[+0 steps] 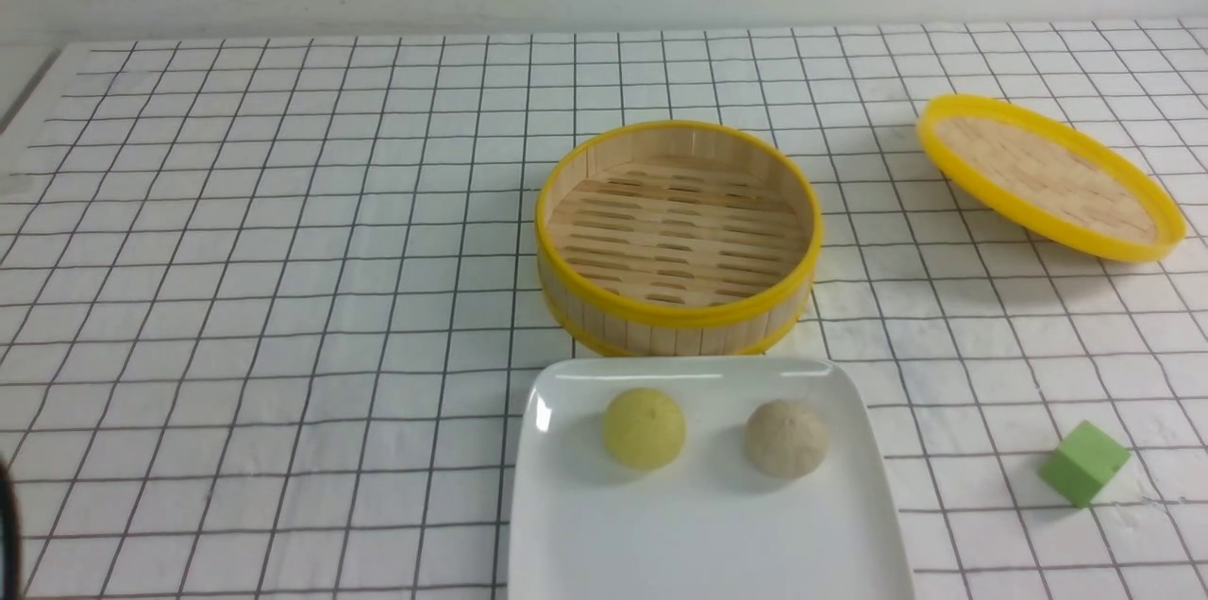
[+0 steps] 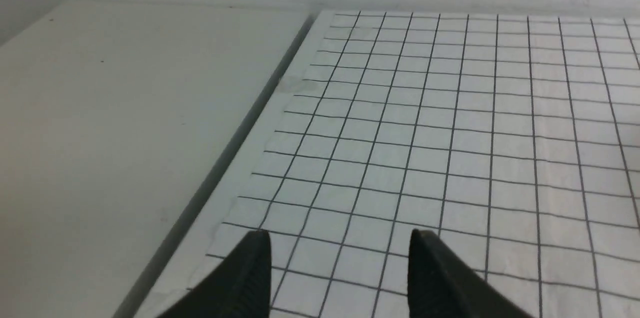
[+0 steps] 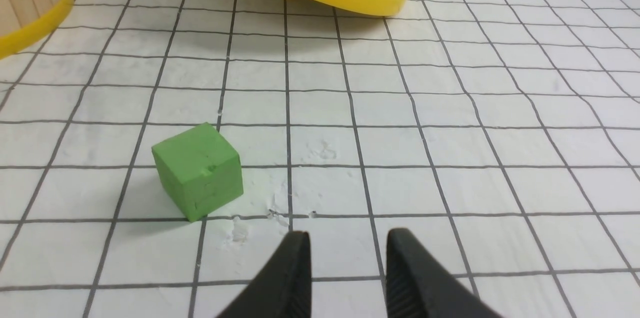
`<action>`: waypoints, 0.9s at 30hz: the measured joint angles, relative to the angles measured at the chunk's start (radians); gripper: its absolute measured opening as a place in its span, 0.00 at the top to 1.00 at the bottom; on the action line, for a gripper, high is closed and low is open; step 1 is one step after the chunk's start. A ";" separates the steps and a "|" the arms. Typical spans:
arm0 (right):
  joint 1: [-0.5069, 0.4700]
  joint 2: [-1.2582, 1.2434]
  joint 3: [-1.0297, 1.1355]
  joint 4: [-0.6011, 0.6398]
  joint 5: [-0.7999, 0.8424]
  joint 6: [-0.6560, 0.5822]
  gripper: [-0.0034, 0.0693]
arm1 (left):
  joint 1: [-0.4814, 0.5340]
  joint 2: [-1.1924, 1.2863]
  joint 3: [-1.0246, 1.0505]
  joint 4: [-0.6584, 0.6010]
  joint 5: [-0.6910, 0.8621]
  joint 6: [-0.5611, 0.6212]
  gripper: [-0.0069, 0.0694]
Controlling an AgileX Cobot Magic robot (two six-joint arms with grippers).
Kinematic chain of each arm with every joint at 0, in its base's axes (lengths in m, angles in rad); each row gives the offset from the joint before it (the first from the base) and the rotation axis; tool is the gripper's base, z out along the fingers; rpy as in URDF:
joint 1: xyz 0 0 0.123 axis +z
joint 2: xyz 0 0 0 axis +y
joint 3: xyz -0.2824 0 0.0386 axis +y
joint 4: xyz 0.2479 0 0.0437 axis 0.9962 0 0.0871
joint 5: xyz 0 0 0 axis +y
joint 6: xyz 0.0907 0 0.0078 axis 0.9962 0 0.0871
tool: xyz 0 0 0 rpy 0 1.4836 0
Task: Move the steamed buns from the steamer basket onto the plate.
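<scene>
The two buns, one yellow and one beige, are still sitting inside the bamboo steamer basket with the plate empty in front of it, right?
Not quite. The yellow bun and the beige bun lie side by side on the white plate, and it is the bamboo steamer basket behind the plate that is empty. The front view shows this plainly.
</scene>
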 joint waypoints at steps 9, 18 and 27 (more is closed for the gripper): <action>0.000 0.000 0.000 0.000 0.000 0.000 0.62 | 0.140 0.000 0.370 -0.163 -0.349 -0.010 0.42; 0.000 0.000 0.000 0.000 0.000 0.000 0.62 | 0.143 -0.078 0.538 -0.169 -0.426 -0.003 0.42; 0.000 0.000 0.000 0.000 0.000 0.000 0.62 | 0.143 -0.222 0.642 -0.166 -0.434 -0.002 0.42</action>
